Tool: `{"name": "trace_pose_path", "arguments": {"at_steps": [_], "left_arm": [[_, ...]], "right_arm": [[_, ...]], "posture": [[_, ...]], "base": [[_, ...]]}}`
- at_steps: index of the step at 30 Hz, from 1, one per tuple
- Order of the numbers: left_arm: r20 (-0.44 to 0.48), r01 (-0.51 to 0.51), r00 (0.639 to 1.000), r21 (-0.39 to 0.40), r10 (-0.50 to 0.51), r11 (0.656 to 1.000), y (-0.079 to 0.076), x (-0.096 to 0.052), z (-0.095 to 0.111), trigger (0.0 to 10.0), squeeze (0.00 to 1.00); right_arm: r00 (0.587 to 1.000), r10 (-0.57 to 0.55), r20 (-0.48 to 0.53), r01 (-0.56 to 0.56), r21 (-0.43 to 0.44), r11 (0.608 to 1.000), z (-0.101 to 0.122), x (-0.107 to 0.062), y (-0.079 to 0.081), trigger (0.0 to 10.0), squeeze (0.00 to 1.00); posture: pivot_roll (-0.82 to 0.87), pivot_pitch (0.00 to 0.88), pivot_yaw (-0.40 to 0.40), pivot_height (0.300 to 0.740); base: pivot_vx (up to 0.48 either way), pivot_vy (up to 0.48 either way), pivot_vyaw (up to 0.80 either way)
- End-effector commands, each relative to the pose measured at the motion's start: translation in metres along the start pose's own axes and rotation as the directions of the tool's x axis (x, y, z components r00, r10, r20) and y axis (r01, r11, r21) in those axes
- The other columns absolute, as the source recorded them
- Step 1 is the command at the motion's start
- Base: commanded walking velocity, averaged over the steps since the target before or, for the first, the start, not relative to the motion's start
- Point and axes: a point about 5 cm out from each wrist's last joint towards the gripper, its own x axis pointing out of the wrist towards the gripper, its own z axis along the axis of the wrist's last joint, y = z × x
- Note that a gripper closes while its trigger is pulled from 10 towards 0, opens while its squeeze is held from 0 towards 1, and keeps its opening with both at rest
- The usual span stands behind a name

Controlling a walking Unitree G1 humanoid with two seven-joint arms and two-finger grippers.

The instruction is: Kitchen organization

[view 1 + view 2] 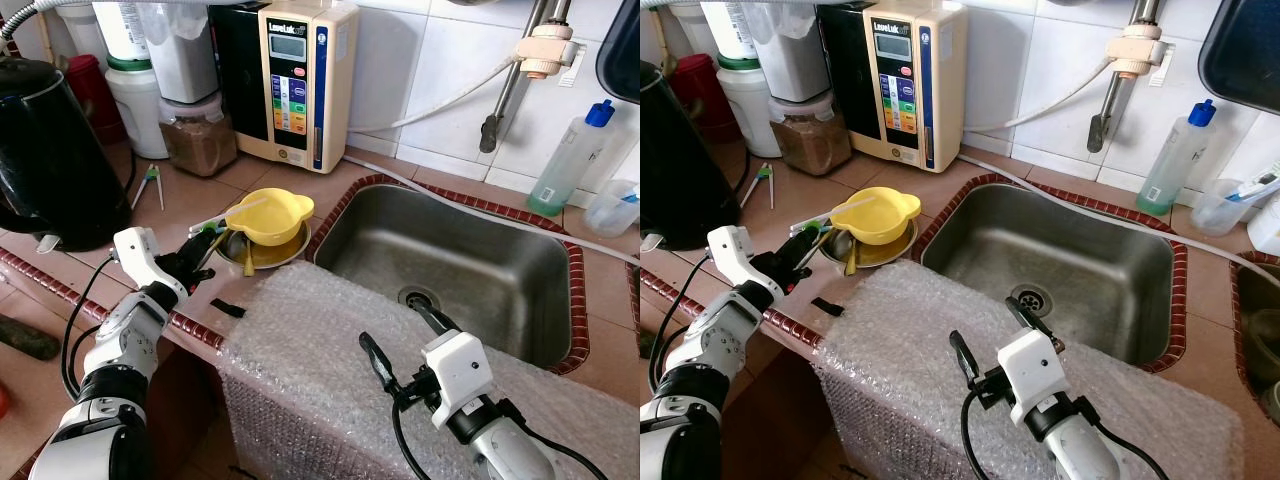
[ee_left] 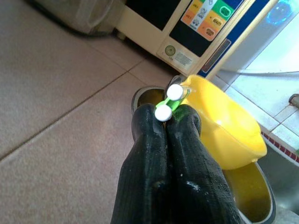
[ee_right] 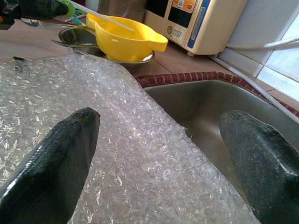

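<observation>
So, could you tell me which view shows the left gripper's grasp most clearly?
The left wrist view: the left gripper is closed on a green-and-white utensil beside the yellow bowl. Both eye views show it small; the right wrist view catches just its tip.

— Can we read anything on the counter (image 1: 260, 180)?

— Only one name, and not surely. The cream water machine (image 1: 305, 85) at the counter's back edge, against the tiled wall, has a dark brand line above its small grey display (image 1: 287, 45). We make it out as something like "LeveLuk", but the letters are small.

— And the coloured buttons (image 1: 289, 103) below the display?

— We see orange, green and blue panels with tiny marks, too small for us to read. The left wrist view shows them closer, yet blurred.

— The round sticker (image 2: 170, 50) near its base?

— Unreadable. So is the white label (image 2: 183, 59) just beside it.
</observation>
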Motion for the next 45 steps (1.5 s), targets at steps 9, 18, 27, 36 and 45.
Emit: {"name": "trace_pose_path", "arguments": {"at_steps": [9, 18, 27, 36, 45], "left_arm": [[0.089, 0.060, 0.993, 0.141, -0.073, 0.988, -0.001, -0.008, 0.042, 0.0, 0.00], [0.039, 0.111, 0.992, 0.136, -0.117, 0.985, -0.008, -0.013, 0.033, 0.0, 0.00], [-0.021, 0.201, 0.980, 0.102, -0.200, 0.974, -0.032, -0.008, 0.009, 0.0, 0.00], [-0.023, 0.212, 0.977, 0.188, -0.211, 0.959, -0.041, -0.005, 0.009, 0.0, 0.00], [0.041, 0.162, 0.983, 0.249, -0.177, 0.955, -0.044, 0.001, 0.024, 0.0, 0.00]], "right_arm": [[1.000, 0.011, -0.011, -0.011, 0.000, 1.000, -0.002, 0.000, -0.002, 10.0, 0.00], [0.999, 0.031, -0.017, -0.031, -0.005, 1.000, -0.004, 0.002, -0.002, 10.0, 0.00], [0.999, 0.028, -0.029, -0.028, -0.010, 1.000, -0.007, 0.000, -0.001, 10.0, 0.00], [0.999, 0.024, -0.038, -0.025, -0.016, 1.000, -0.009, -0.001, -0.001, 10.0, 0.00], [0.999, 0.026, -0.044, -0.027, -0.025, 0.999, -0.011, 0.000, -0.002, 10.0, 0.00]], "posture": [[0.08, 0.000, 0.025, 0.740], [0.09, 0.000, 0.014, 0.740], [0.08, 0.000, 0.025, 0.740], [0.08, 0.000, 0.027, 0.740], [0.08, 0.000, 0.022, 0.740]], "base": [[0.000, 0.000, 0.00], [0.000, 0.000, 0.00], [0.000, 0.000, 0.00], [0.000, 0.000, 0.00], [0.000, 0.000, 0.00]]}}
